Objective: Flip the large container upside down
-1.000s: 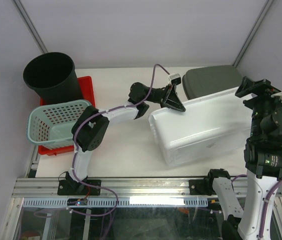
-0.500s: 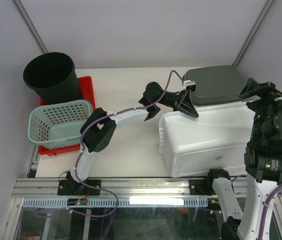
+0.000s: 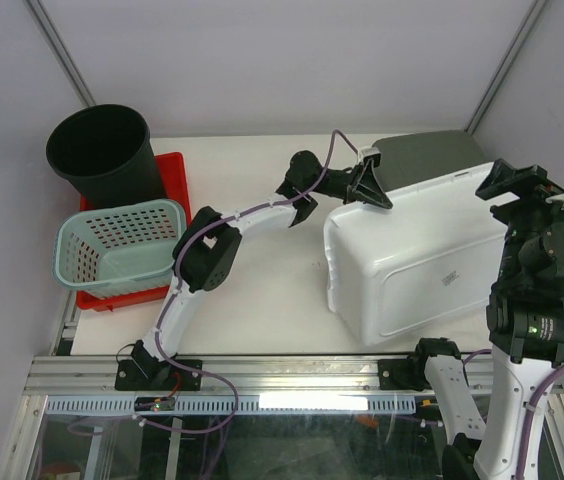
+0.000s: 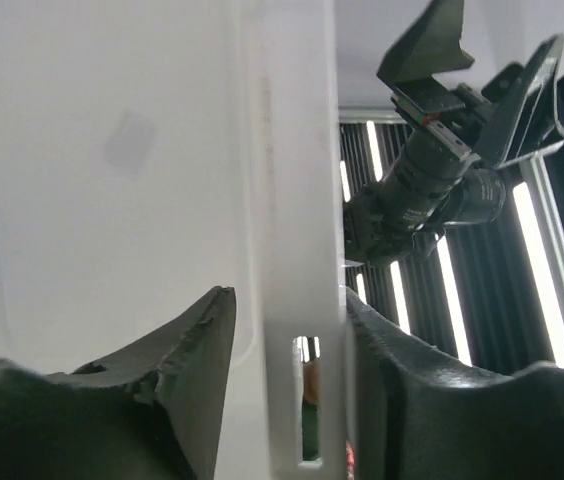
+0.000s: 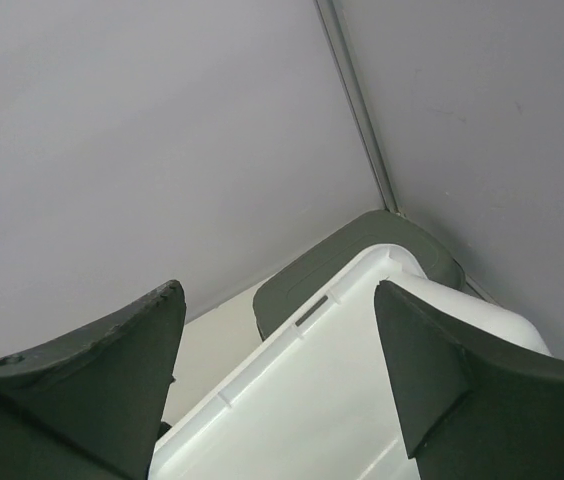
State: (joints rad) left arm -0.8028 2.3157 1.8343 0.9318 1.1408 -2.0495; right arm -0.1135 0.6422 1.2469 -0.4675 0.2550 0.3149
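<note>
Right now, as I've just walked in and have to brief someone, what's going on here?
The left tool is opening around the rim of the large white container, tipped so its base faces the overhead camera. The right tool hangs open above the container's right end, holding nothing. A grey lid lies behind it.

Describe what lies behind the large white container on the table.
A dark grey lid lies behind the white container, near the far corner. Only its far part shows; the container covers its near edge.
</note>
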